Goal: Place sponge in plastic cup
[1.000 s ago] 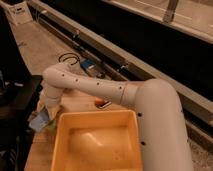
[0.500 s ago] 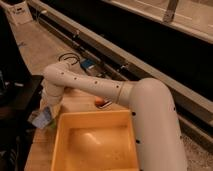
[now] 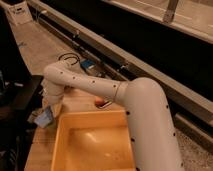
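My gripper hangs at the end of the white arm, over the left edge of the wooden table, just left of the yellow tub. It is shut on the blue sponge, which sticks out below the fingers and is held a little above the table edge. The light-green plastic cup does not show; it is hidden by the arm or out of view.
The large yellow tub fills the near part of the table. An orange bowl peeks out behind my forearm. A blue thing with black cables lies on the floor behind, along a long metal rail. Dark furniture stands at left.
The gripper with the sponge has edged slightly sideways and down near the tub's left corner. The upper arm has also swung left.
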Controlling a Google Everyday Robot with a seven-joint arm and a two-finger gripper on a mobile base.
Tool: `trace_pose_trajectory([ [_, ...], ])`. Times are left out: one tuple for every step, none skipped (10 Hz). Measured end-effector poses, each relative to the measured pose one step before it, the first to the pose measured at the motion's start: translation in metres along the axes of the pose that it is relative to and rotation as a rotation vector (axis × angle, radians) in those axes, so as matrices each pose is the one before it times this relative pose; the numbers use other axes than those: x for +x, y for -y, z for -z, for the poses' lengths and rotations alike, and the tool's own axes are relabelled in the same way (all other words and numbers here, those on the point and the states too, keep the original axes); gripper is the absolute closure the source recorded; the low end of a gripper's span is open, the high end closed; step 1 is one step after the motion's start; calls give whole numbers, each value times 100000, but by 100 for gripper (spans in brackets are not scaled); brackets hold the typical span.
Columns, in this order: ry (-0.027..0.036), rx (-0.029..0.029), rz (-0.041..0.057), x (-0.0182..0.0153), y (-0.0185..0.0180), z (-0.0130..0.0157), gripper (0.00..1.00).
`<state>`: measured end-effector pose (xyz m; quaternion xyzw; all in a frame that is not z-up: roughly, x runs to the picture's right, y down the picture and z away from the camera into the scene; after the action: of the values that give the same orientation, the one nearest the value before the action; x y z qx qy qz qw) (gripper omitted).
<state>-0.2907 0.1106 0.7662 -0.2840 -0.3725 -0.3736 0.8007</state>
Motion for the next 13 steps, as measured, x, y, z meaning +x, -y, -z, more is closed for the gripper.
trace_pose_trajectory([
  [32,-711,-682,64,-2,-150,100],
  [202,-859,-389,-5,-24,-208,100],
  [243,-855,-225,-3,-3,-289,100],
  [174,-951,-379,56,-56,-335,100],
  [-180,-851,-627,99,-74,-194,95],
  [-369,-523,-726,71,-20,-194,86],
  [-919,-247,-996,177,-37,-61,73],
  [-921,184,-292,67,137,185,64],
  [-1126,322,-9,64,321,280,53],
  [-725,-225,-75,128,94,121,47],
  [-1448,-86,-179,351,466,272,39],
  [-314,-247,-54,77,103,65,38],
  [-883,-849,-554,480,316,-71,38],
])
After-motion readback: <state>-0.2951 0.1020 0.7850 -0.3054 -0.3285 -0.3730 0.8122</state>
